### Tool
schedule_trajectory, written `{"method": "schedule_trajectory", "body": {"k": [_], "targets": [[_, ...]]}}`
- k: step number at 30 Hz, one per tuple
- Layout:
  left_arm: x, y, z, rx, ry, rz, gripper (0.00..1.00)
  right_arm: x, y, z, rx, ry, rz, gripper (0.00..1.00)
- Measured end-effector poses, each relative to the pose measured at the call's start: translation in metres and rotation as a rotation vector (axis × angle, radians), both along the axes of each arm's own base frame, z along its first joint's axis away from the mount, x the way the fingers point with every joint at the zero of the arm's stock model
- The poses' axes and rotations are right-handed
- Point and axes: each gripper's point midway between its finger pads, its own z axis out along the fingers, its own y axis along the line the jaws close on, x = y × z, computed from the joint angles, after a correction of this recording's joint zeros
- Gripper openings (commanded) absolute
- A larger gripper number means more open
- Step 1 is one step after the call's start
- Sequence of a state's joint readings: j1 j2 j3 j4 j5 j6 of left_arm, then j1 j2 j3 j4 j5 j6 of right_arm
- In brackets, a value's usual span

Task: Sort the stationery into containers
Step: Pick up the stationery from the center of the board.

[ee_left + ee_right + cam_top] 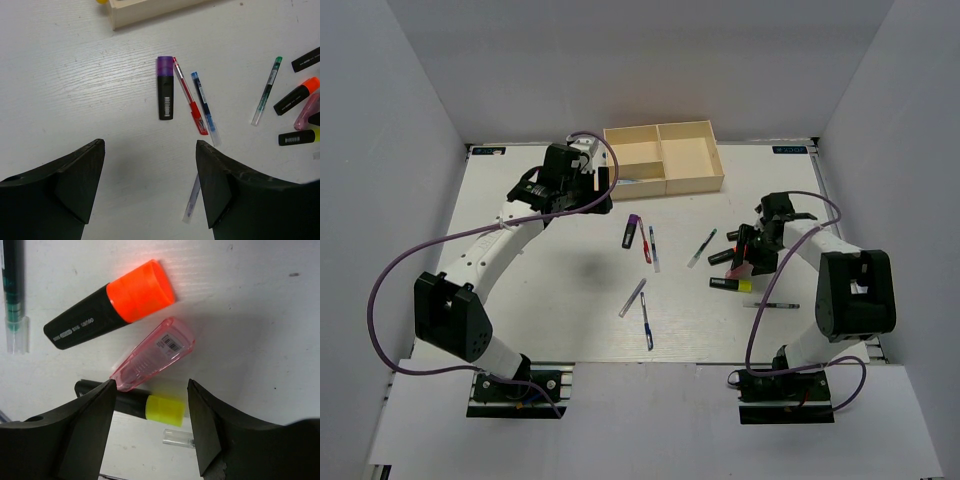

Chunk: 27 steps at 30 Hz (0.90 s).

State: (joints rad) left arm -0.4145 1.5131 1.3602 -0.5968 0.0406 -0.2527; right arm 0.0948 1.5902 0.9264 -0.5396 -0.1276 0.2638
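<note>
We find the left fingers [70, 190] spread apart and empty, held above the worktop [75, 90] close to the tray [663, 158], which stands at the far edge. Below them lie a purple highlighter [165, 95], a red pen [190, 102] touching its side, and a blue pen [205, 107] just beside the red one. A clear pen [191, 200] is partly hidden behind one finger. We find the right fingers [85, 430] also apart, gripping nothing, low over a cluster at the worktop's right side: an orange highlighter [110, 305], a pink piece [152, 355] just beside it, and a yellow highlighter [150, 407] partly covered by the fingers. The pink piece's narrow end reaches one fingertip; we cannot tell whether they touch. A green pen [14, 290] lies near the cluster, a black pen [770, 305] nearer the right arm's base
</note>
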Motion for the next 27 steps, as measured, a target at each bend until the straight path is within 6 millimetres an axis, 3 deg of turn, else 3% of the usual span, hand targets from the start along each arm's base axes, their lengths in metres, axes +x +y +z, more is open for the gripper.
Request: {"method": "schedule_trajectory", "body": {"k": [12,27], "targets": [[0.0,0.0,-0.003,0.003,0.005,0.0,0.83,0.014,-0.001,-0.01,-0.103,-0.003,-0.007,0.61],[-0.004,0.004,-0.016,0.022,0.027,0.003,0.83,0.02,-0.006,-0.009,-0.149,-0.02,-0.014,0.33]]}}
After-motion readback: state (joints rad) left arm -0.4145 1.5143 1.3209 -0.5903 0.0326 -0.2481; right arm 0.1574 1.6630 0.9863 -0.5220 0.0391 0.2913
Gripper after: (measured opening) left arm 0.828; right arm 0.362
